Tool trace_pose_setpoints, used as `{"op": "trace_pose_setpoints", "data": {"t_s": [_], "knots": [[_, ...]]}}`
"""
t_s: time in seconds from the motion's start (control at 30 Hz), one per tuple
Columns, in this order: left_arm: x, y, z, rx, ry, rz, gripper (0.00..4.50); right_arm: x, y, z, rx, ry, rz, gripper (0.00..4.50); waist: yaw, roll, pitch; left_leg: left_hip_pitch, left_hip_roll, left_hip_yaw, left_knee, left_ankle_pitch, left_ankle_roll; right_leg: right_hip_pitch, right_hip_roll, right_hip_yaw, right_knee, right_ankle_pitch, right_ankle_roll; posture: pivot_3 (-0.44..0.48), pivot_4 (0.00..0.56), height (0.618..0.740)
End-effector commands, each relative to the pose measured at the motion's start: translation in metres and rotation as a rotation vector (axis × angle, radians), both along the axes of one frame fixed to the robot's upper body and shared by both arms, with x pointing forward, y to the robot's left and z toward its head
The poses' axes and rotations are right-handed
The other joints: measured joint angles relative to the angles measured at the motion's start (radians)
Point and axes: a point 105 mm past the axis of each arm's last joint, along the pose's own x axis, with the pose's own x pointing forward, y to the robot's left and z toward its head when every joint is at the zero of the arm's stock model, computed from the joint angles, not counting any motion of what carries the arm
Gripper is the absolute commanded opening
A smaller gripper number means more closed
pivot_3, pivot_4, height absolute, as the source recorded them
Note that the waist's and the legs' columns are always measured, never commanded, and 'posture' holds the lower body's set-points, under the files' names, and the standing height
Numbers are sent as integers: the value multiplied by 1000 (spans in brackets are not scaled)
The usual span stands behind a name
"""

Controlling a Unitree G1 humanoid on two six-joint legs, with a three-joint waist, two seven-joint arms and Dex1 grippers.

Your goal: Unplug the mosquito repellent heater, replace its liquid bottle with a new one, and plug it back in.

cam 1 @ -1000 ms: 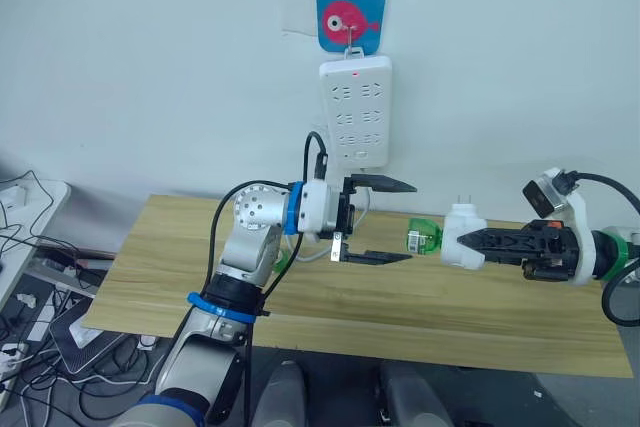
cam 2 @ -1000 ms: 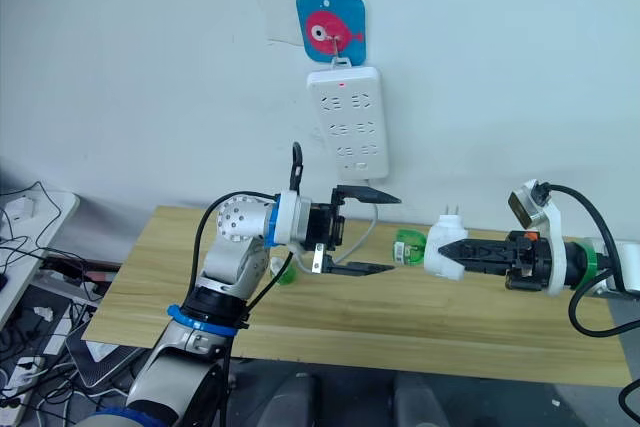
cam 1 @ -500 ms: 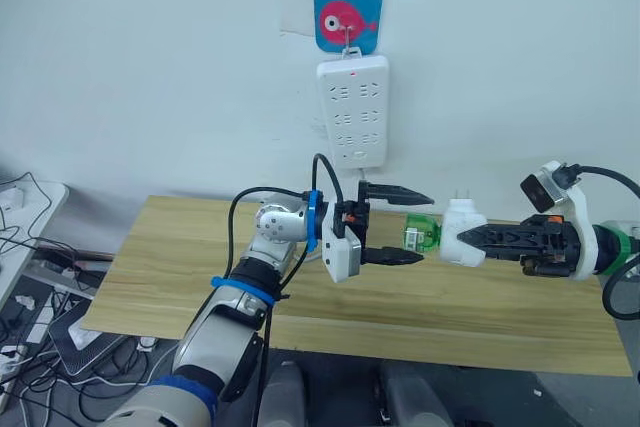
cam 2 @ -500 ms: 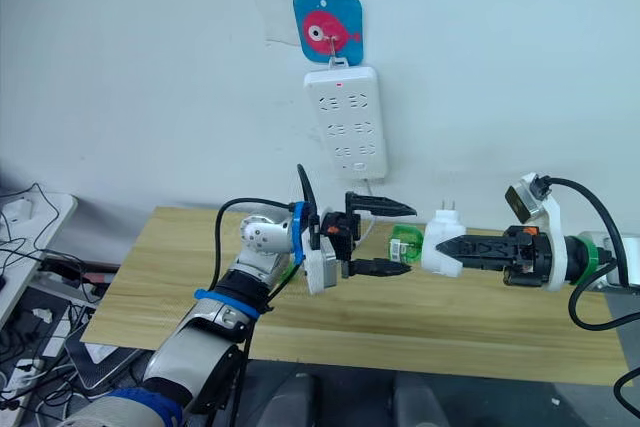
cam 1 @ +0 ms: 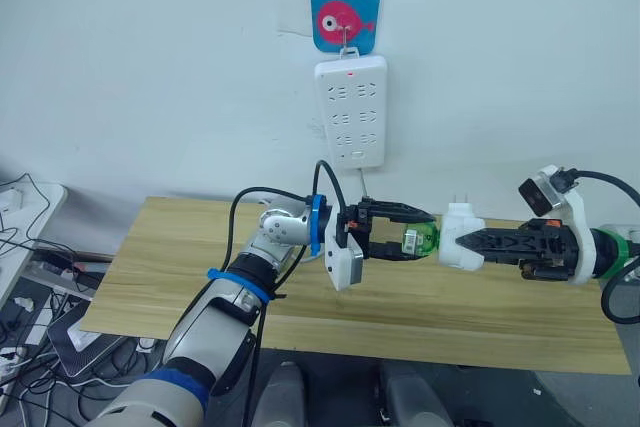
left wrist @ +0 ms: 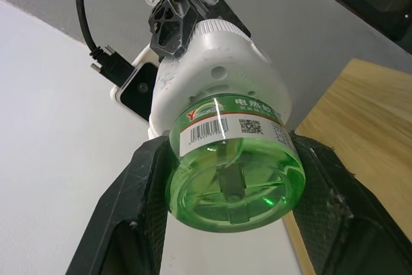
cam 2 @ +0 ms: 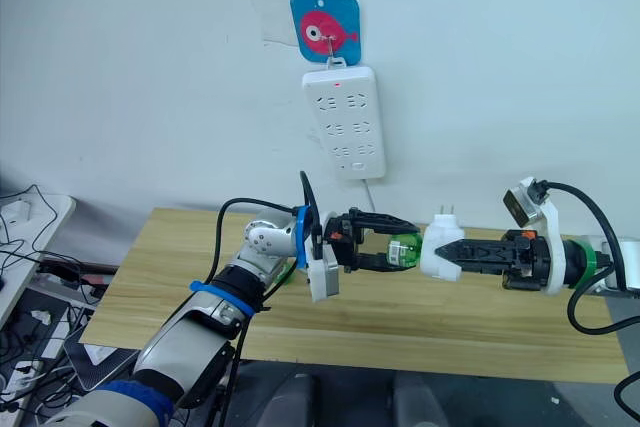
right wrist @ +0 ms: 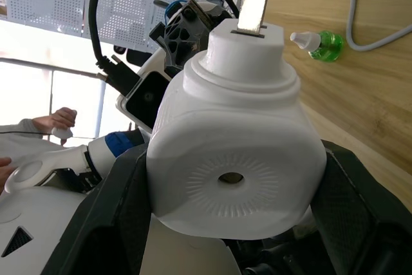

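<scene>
Above the wooden table point(cam 1: 180, 277), in mid-air below the wall-hung power strip point(cam 1: 350, 112), the mosquito repellent heater point(cam 1: 462, 237) is held unplugged, pinched between the fingers of the right gripper point(cam 1: 478, 243). The green liquid bottle point(cam 1: 421, 239), seemingly screwed into it, is flanked by the left gripper point(cam 1: 415, 237), whose fingers are closed to the bottle's sides. The bottle should probably be gripped firmly and twisted about its own axis while the heater is held steady. A spare bottle point(right wrist: 317, 44) stands on the table.
</scene>
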Motion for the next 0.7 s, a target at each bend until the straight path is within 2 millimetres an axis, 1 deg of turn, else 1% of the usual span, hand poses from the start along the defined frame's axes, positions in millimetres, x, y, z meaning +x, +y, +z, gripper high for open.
{"op": "trace_pose_setpoints", "data": {"t_s": [0.03,0.07,0.1,0.17,0.23,0.3,0.33,0.4,0.43,0.47,0.53,0.6,0.7], "knots": [[-2,-2,10,-37,48,-19,2254,-1,1,10,24,-33,7,3016,0,0,0,0,0,0,0,0,0,0,0,0,0,0,0,-52,166,740],[0,-3,10,-24,143,-22,2253,-1,1,9,21,-34,6,3016,-1,0,0,0,0,0,0,0,0,0,0,0,0,0,0,-52,166,740],[7,-3,9,26,431,-30,2253,-1,1,10,16,-36,5,3016,-2,0,0,0,0,0,0,0,0,0,0,0,0,0,0,-52,166,740],[4,-3,3,157,887,-114,2253,-3,1,10,-1,-38,9,3016,-11,0,0,-1,0,-1,0,0,0,0,0,0,1,0,0,-55,169,740],[-1,-1,0,284,1187,-141,2253,-5,1,9,-17,-36,18,3016,-20,0,0,-1,1,-4,0,0,0,0,0,-3,1,0,0,-55,169,740],[4,0,6,363,1592,-134,2253,-8,3,7,-48,-36,32,3016,-25,0,0,-2,1,-7,1,0,0,0,1,-6,1,0,0,-56,171,740],[1,2,11,420,1733,-162,2253,-10,4,6,-58,-37,41,3016,-27,0,0,-2,1,-8,1,0,0,0,1,-6,1,0,0,-56,171,740],[-4,5,20,499,1881,-229,2253,-12,6,5,-66,-40,55,3016,-36,0,0,-2,1,-9,1,0,0,0,1,-7,1,-1,0,-56,171,740],[-1,6,23,516,1977,-247,2253,-13,7,5,-67,-42,62,3016,-39,0,0,-2,1,-9,1,0,0,1,2,-7,0,-1,0,-56,171,740],[3,5,23,521,2058,-249,2253,-13,8,5,-68,-44,64,3016,-42,0,0,-2,1,-9,1,0,0,1,2,-8,1,-1,0,-59,174,740],[11,2,16,519,2143,-202,2253,-13,9,5,-71,-49,62,3016,-46,0,0,-2,1,-10,1,0,0,1,2,-8,1,-1,0,-65,176,740],[12,2,17,530,2178,-215,2989,-11,9,5,-63,-53,52,3016,-50,0,0,-2,1,-9,1,0,0,1,2,-8,1,-1,0,-72,175,740],[10,2,26,522,2174,-266,3840,-10,8,6,-60,-58,40,3016,-54,0,0,-1,1,-9,0,0,0,0,3,-7,1,-1,0,-74,175,740]]}}
